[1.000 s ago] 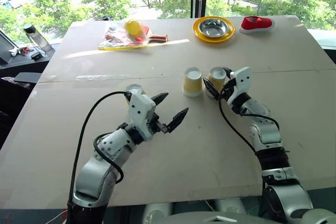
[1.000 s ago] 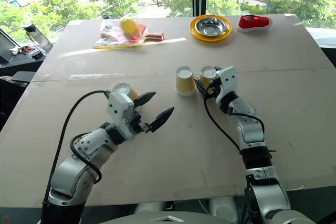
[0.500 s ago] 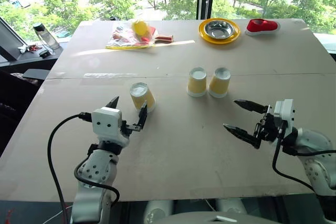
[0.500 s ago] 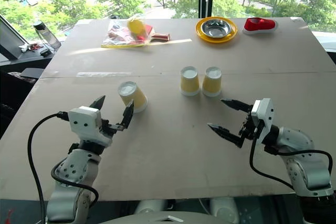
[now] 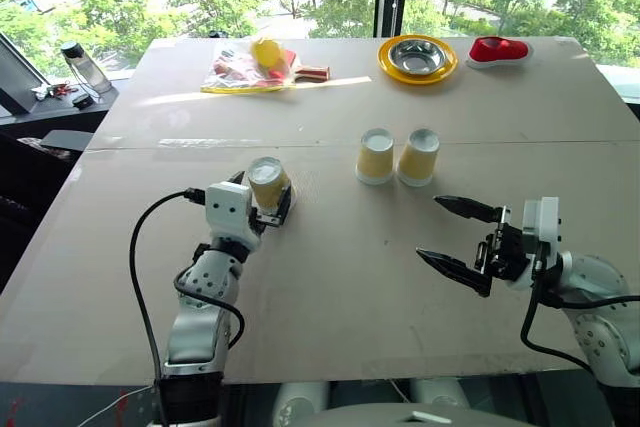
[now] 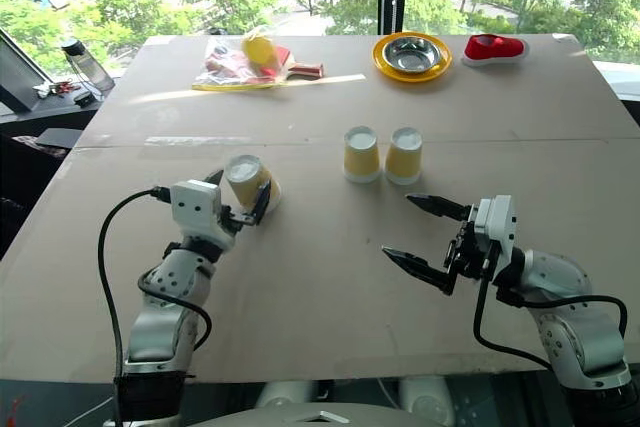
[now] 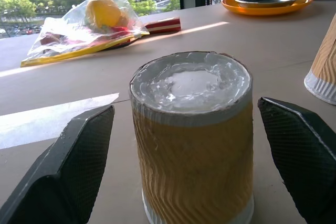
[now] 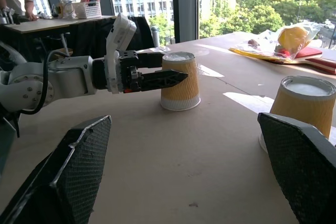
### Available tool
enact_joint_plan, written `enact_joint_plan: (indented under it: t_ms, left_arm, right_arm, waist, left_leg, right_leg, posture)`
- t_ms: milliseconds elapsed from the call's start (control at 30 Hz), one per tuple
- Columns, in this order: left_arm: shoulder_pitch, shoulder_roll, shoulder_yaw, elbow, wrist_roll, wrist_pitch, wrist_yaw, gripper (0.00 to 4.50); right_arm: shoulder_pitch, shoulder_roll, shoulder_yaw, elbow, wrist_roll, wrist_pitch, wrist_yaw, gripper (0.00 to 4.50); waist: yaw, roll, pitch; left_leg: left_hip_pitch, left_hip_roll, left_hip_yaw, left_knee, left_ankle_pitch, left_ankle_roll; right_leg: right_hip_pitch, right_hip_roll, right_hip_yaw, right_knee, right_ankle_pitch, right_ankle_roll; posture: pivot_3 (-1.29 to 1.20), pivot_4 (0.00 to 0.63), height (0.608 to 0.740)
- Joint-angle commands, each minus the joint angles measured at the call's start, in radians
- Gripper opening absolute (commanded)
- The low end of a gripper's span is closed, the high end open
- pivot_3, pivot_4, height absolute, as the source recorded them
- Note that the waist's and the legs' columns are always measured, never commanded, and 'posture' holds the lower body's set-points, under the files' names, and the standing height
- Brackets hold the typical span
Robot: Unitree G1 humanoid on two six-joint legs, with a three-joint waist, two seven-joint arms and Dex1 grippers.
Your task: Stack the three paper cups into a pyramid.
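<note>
The third paper cup (image 5: 268, 183) stands inverted, left of frame centre; its long axis is vertical, white base up. It is judged light, thin-walled and crushable: grip mid-wall, gently. The left gripper (image 5: 262, 204) straddles it, fingers wide, not closed. The two base cups (image 5: 397, 156) stand touching, centre-right. The right gripper (image 5: 458, 240) is spread wide, empty.

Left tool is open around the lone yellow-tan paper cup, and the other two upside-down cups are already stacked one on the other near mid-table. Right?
Not quite. The two other yellow-tan ribbed paper cups stand side by side on the cardboard-brown table, not stacked, as the left eye view shows. The rest holds: the left tool is open around the lone cup.
</note>
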Motion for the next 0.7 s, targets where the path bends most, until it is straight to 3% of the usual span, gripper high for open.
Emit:
enact_joint_plan:
  t_ms: [33,67,267,500,700]
  left_arm:
    - [-0.018,0.003,0.006,0.036,-0.027,-0.072,-0.042,4.50]
    - [-0.019,0.009,0.001,0.043,-0.026,-0.085,-0.057,4.50]
    - [-0.032,0.025,0.015,0.083,-0.022,-0.132,-0.079,2.11]
    - [-0.195,0.086,0.003,0.091,-0.032,-0.097,-0.122,2.11]
    - [-0.526,0.122,-0.056,0.218,-0.131,0.006,-0.328,2.11]
  right_arm:
    - [0.001,0.008,-0.014,-0.040,0.007,-0.023,-0.008,4.43]
    - [0.000,0.010,-0.013,-0.040,0.005,-0.026,-0.010,4.43]
    - [-0.003,0.011,-0.011,-0.043,0.003,-0.032,-0.019,4.50]
    - [0.013,0.026,-0.041,-0.046,0.016,-0.039,-0.052,4.50]
    - [0.000,0.067,-0.103,-0.020,-0.015,-0.087,-0.139,4.50]
  waist:
    - [-0.001,0.000,0.000]
    - [-0.002,0.000,0.000]
    - [-0.002,0.000,0.000]
    - [0.006,0.000,0.000]
    - [0.016,-0.001,0.001]
  left_leg:
    - [0.000,0.000,0.000,0.000,0.000,0.000]
    - [0.000,0.000,0.000,0.000,0.000,0.000]
    - [0.000,0.000,-0.001,0.000,0.000,0.000]
    - [-0.001,0.000,-0.002,0.000,0.000,0.000]
    - [-0.001,-0.002,-0.001,0.001,0.000,0.000]
  right_leg:
    - [0.000,0.000,0.000,0.000,0.000,0.000]
    - [0.000,0.000,0.000,0.000,0.000,0.000]
    - [0.000,0.000,-0.001,0.000,0.000,0.000]
    - [0.000,0.000,-0.002,0.000,0.000,0.000]
    - [0.000,0.000,-0.003,0.001,0.000,0.000]
  posture:
    - [0.00,0.150,0.740]
    - [0.00,0.150,0.740]
    - [0.00,0.150,0.740]
    - [0.00,0.150,0.740]
    - [0.00,0.150,0.740]
